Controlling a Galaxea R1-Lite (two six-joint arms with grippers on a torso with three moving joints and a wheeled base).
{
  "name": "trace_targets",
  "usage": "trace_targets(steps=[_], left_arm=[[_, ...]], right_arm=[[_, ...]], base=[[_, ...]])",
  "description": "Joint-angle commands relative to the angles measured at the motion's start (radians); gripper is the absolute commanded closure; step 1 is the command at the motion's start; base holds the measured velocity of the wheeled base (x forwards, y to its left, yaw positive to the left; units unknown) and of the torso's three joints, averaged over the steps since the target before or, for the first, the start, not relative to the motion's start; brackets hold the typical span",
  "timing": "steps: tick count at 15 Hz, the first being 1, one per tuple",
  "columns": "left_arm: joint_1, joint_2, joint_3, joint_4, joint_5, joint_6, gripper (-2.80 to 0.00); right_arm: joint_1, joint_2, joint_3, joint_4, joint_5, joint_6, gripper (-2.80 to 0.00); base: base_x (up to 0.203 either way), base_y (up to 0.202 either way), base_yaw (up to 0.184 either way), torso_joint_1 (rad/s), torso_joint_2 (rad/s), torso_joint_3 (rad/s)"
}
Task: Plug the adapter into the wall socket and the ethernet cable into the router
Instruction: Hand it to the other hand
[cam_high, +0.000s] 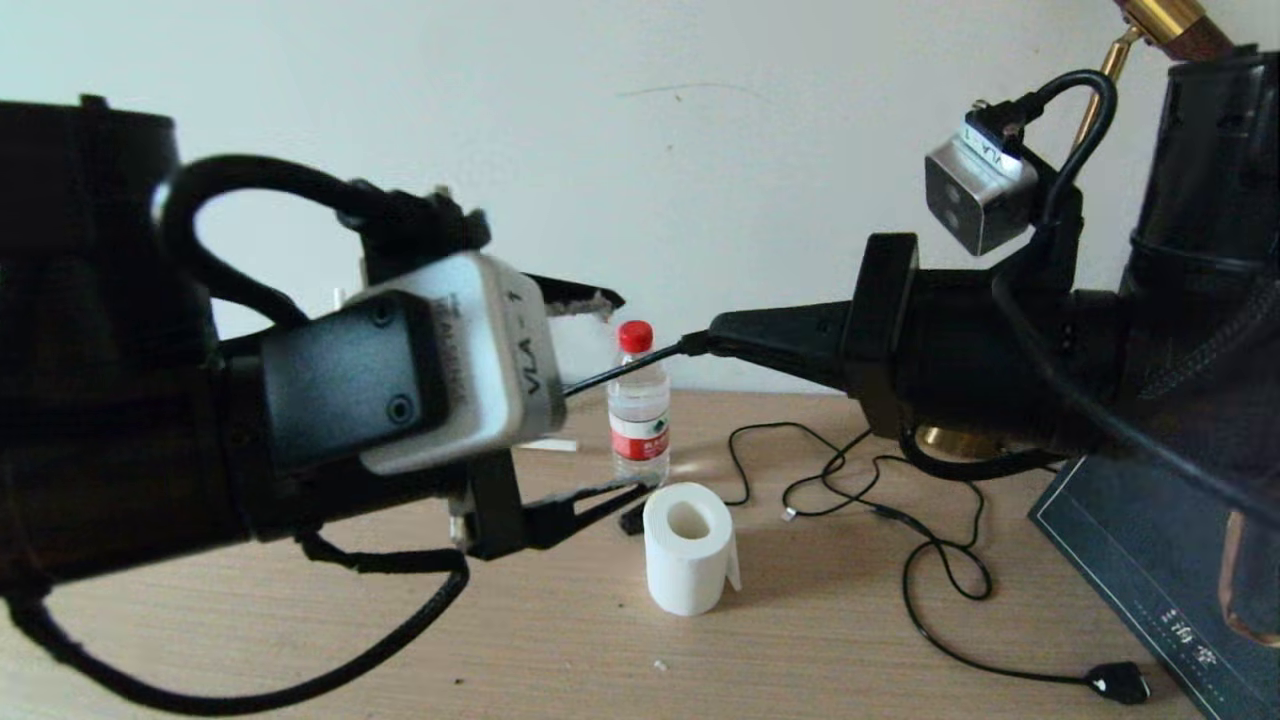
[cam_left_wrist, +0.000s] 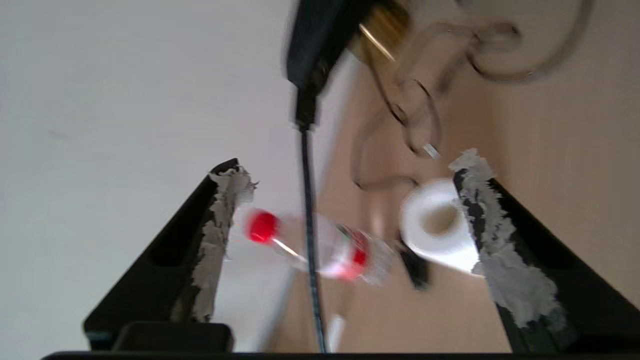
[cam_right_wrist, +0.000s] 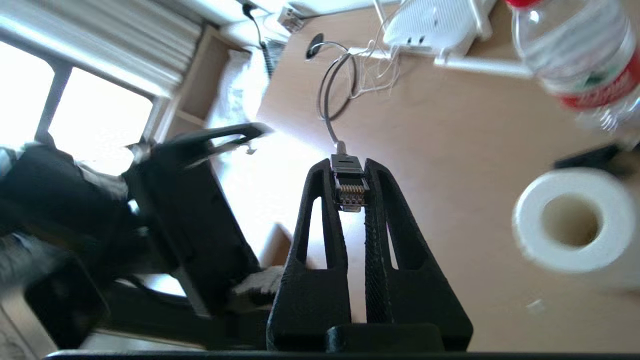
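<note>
Right gripper (cam_right_wrist: 352, 192) is pinching the ethernet cable (cam_right_wrist: 348, 186) plug at its tips, contacts facing out, likely to present it to a port. Left gripper (cam_left_wrist: 345, 240) is hanging wide open and empty, cable running between its fingers. Router (cam_right_wrist: 432, 25) is lying at 12 o'clock from the plug, well apart on the table (cam_high: 560, 640).
</note>
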Motion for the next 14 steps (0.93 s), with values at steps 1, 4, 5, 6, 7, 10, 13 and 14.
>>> trace_targets(steps=[1,4,5,6,7,10,13,14], left_arm=[[0.003,-0.013,0.015,-0.091,-0.033,0.005,-2.8],[0.011,0.006,0.016,-0.226,-0.077,0.007,-2.8],[0.011,0.007,0.026,-0.257,-0.095,0.014,-2.8],[0.011,0.009,0.036,-0.28,-0.11,0.038,-2.8],[0.011,0.009,0.046,-0.288,-0.124,0.08,-2.8],[0.051,0.01,0.052,-0.292,-0.202,0.191,-2.8],[0.069,0.01,0.056,-0.294,-0.236,0.229,-2.8],[0.071,0.012,0.06,-0.308,-0.239,0.229,-2.8]], right_arm=[[-0.025,-0.003,-0.073,0.055,0.044,0.12,0.0],[-0.075,-0.001,-0.164,0.138,0.131,0.249,0.0],[-0.088,-0.001,-0.197,0.17,0.16,0.283,0.0],[-0.102,0.0,-0.228,0.202,0.188,0.316,0.0],[-0.113,0.002,-0.265,0.251,0.212,0.34,0.0],[-0.125,0.035,-0.359,0.38,0.239,0.386,0.0],[-0.126,0.057,-0.377,0.404,0.29,0.422,0.0],[-0.126,0.072,-0.381,0.404,0.305,0.442,0.0]], base=[[0.0,0.0,0.0,0.0,0.0,0.0],[0.0,0.0,0.0,0.0,0.0,0.0],[0.0,0.0,0.0,0.0,0.0,0.0],[0.0,0.0,0.0,0.0,0.0,0.0],[0.0,0.0,0.0,0.0,0.0,0.0],[0.0,0.0,0.0,0.0,0.0,0.0],[0.0,0.0,0.0,0.0,0.0,0.0],[0.0,0.0,0.0,0.0,0.0,0.0]])
